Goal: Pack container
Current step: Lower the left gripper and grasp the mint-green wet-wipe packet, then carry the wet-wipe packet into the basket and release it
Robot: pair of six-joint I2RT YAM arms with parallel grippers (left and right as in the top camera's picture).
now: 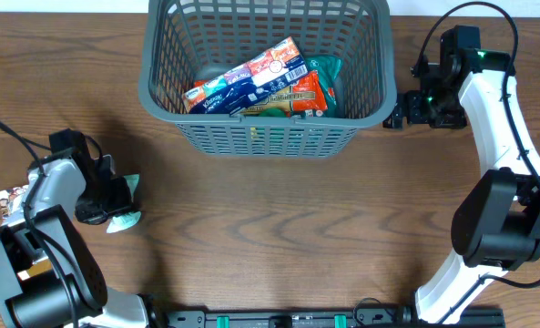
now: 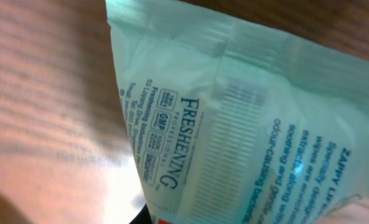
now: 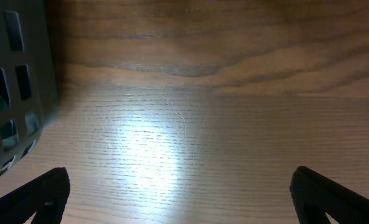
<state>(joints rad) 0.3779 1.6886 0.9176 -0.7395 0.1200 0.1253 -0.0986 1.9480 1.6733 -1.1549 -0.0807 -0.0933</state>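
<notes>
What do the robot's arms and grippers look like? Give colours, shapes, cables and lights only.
Both arms have black rounded joint housings. The right arm has white links, green lights and a looping black cable; the left arm has a grey-white link and a thin black cable. The left gripper and right gripper are black.

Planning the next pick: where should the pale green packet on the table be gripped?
Probably the edge nearest the left gripper, pinched from above across its thin faces: the pale green packet looks like a flat, flexible pouch.
</notes>
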